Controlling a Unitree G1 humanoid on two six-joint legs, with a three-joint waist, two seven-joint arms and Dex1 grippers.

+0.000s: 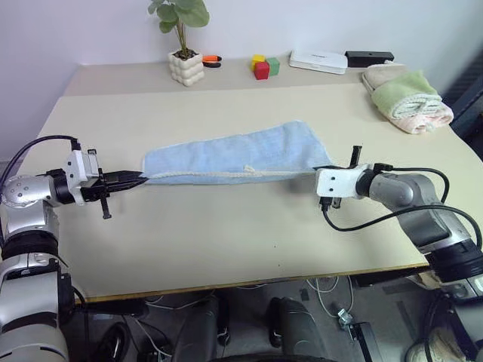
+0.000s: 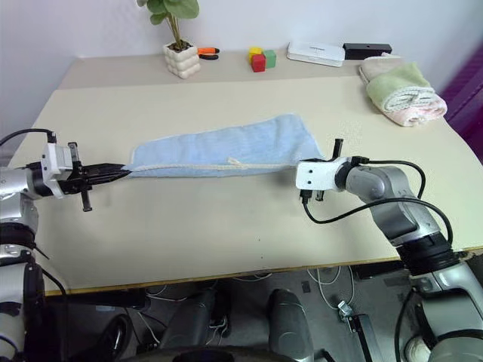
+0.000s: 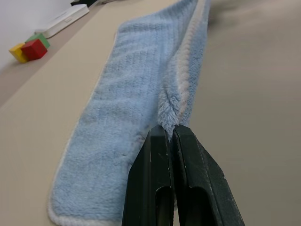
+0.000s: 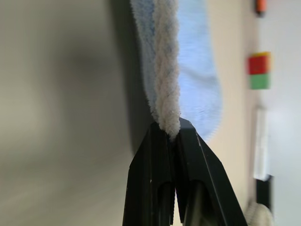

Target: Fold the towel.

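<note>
While both grippers' jaws pinch hemmed edge, light blue towel (image 1: 241,154) lies folded lengthwise, stretched taut.

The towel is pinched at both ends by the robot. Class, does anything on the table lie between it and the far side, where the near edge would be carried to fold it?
Nothing visible does. The light blue towel lies on bare table; plant pot, blocks and rolled towels sit farther back.
</note>
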